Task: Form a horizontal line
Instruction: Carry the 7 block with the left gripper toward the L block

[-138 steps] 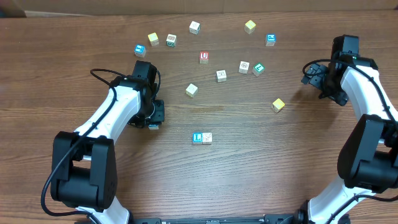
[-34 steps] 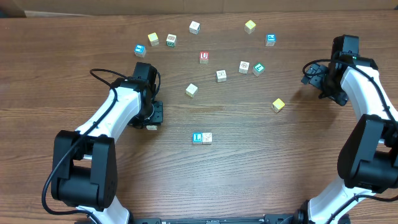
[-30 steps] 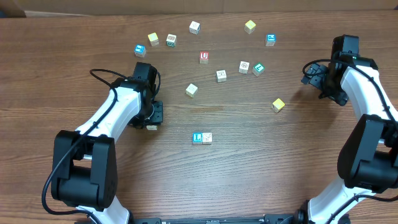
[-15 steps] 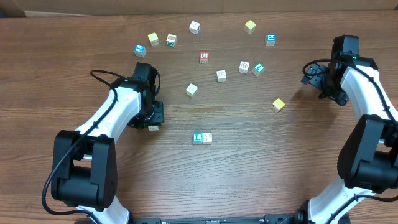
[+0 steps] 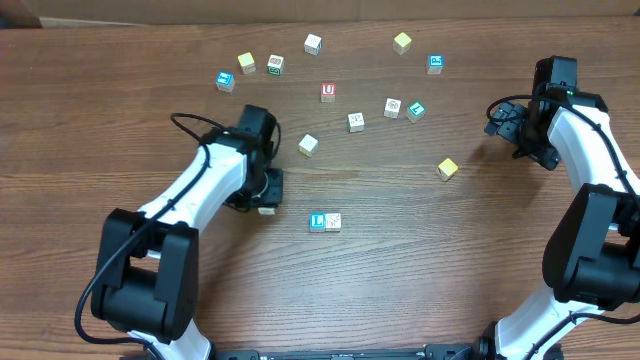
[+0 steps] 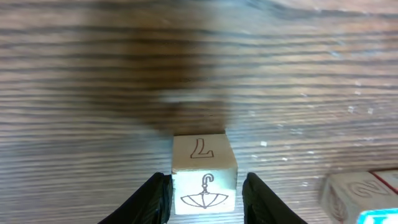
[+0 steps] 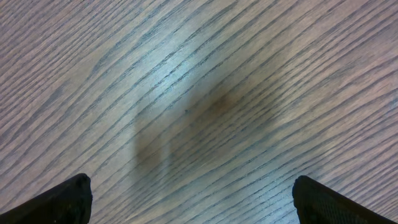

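The horizontal line [image 5: 325, 222] is a short row of two touching cubes, a blue "L" face and a tan one, at the table's middle front. Its left end shows at the bottom right of the left wrist view [image 6: 356, 196]. My left gripper [image 5: 266, 207] sits a little to the left of the row, shut on a tan cube [image 6: 204, 174] that bears an umbrella drawing, just above the wood. That cube peeks out beneath the gripper in the overhead view [image 5: 267, 210]. My right gripper [image 5: 497, 114] hangs open at the far right, over bare wood [image 7: 193, 199].
Loose cubes lie across the back: a blue one [image 5: 225, 80], a yellow one [image 5: 246, 62], a red "U" [image 5: 328, 92], a cream one [image 5: 308, 145], a green one [image 5: 416, 111] and several more. A yellow cube [image 5: 447, 169] sits right of the middle.
My left arm has swung to the right with the tan cube, closing much of the distance to the row. The right arm has not moved.
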Tool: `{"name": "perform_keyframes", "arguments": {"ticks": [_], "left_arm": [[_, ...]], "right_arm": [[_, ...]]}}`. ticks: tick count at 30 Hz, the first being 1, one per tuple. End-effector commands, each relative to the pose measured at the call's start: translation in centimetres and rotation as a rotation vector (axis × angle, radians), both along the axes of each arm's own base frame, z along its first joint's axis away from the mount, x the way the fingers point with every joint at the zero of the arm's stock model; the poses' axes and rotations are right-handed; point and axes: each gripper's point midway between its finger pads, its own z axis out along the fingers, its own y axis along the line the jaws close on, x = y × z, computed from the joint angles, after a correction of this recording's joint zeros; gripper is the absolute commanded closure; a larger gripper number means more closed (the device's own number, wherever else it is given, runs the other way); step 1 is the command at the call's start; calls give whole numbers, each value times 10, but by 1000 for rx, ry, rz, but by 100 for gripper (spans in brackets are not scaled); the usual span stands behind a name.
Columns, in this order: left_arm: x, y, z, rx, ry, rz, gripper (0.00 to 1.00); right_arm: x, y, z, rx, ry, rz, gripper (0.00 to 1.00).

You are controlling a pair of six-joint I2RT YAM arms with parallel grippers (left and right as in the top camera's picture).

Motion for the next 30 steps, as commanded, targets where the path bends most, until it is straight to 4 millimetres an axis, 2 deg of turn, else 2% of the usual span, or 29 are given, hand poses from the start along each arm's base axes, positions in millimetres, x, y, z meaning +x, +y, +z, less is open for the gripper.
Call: {"name": "perform_keyframes", "arguments": {"ticks": [1,11,23,30], "left_arm": [[-10,-11,-4,-15,36,31,63],[-22,-32,-3,-61,73,44,60],[-10,-36,-3,-77,27,83,59],[-10,-37,-3,-78,30,82,61]], "right_arm": [[7,-3,16,-15,-44,-2,0],[7,-3,16,-15,-44,-2,0],[7,-3,16,-15,-44,-2,0],[7,-3,16,-15,-44,-2,0]]}}
